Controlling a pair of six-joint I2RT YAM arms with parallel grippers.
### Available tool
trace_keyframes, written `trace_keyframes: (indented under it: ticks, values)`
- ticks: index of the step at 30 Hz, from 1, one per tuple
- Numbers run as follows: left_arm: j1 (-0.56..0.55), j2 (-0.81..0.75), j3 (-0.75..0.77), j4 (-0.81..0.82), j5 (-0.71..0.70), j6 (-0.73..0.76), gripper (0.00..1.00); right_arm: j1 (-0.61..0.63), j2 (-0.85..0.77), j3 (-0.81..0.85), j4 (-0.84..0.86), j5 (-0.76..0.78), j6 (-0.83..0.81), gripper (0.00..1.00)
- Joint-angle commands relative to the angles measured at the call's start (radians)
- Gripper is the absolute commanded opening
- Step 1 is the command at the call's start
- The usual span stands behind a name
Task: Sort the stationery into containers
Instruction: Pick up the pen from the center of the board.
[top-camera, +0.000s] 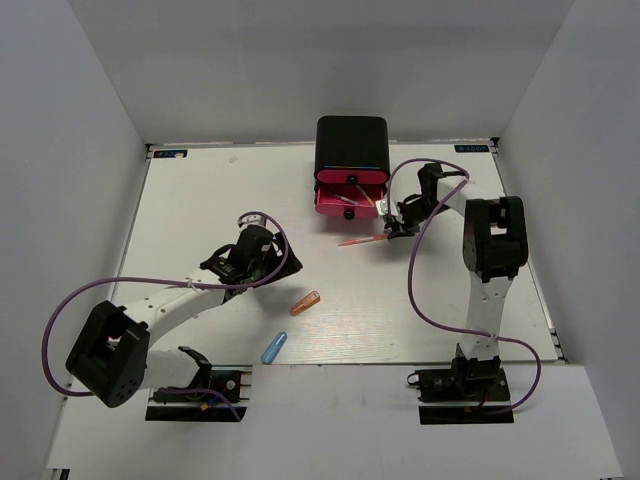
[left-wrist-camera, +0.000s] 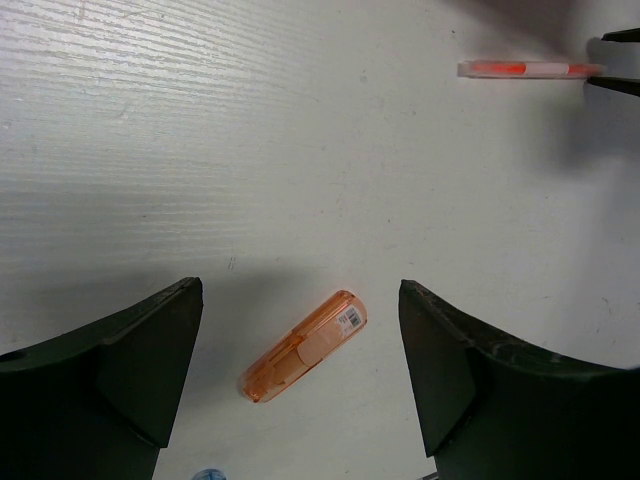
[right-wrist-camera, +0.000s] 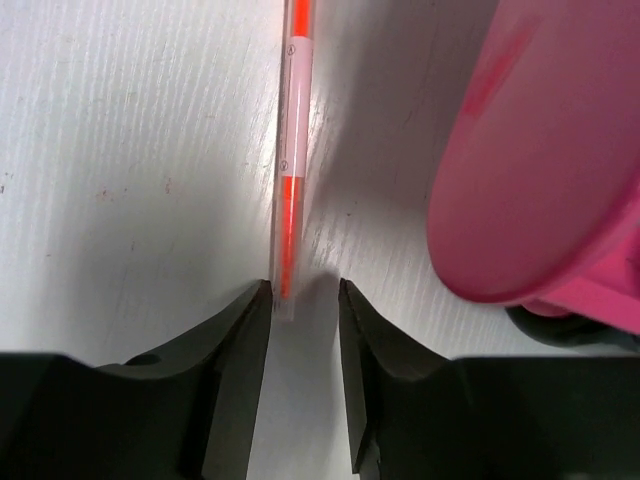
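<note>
A pink-orange pen (right-wrist-camera: 295, 150) lies on the white table just in front of the pink drawers (top-camera: 350, 200) of the black cabinet (top-camera: 352, 145). My right gripper (right-wrist-camera: 305, 290) straddles its near end. The jaws stand narrowly apart: the pen rests against the left finger, with a gap to the right finger. An orange capsule (left-wrist-camera: 303, 346) lies flat between the wide-open fingers of my left gripper (left-wrist-camera: 300, 300), which hovers above it without touching. A blue capsule (top-camera: 274, 347) lies nearer the table's front edge. The same pen (top-camera: 360, 240) shows in the top view.
A pink drawer front (right-wrist-camera: 545, 150) with a black knob (right-wrist-camera: 560, 325) juts out close to the left of my right gripper. Purple cables loop over both arms. White walls enclose the table on three sides.
</note>
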Motion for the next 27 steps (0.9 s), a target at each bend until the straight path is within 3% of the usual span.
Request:
trace_keyframes:
  ticks: [1,5,12,19,25,27]
  values:
    - [0.004,-0.028,0.032,-0.008,-0.006,0.008,0.89,0.018,0.014,-0.021,0.017,0.071,0.019,0.40]
    - [0.004,-0.028,0.032,-0.008,-0.006,0.008,0.89,0.029,0.025,-0.020,-0.020,0.104,-0.024,0.40]
    - [0.004,-0.037,0.023,-0.008,-0.016,0.008,0.89,0.040,0.019,-0.035,-0.078,0.154,-0.101,0.22]
    - [0.004,-0.037,0.014,-0.008,-0.016,0.008,0.89,0.041,-0.003,-0.044,-0.143,0.188,-0.135,0.13]
    - [0.004,-0.056,0.005,-0.008,-0.016,0.008,0.89,0.035,-0.061,-0.066,-0.178,0.116,-0.096,0.00]
    - [0.004,-0.056,-0.006,0.001,-0.016,0.008,0.89,0.032,-0.115,-0.093,-0.184,0.076,-0.076,0.00]
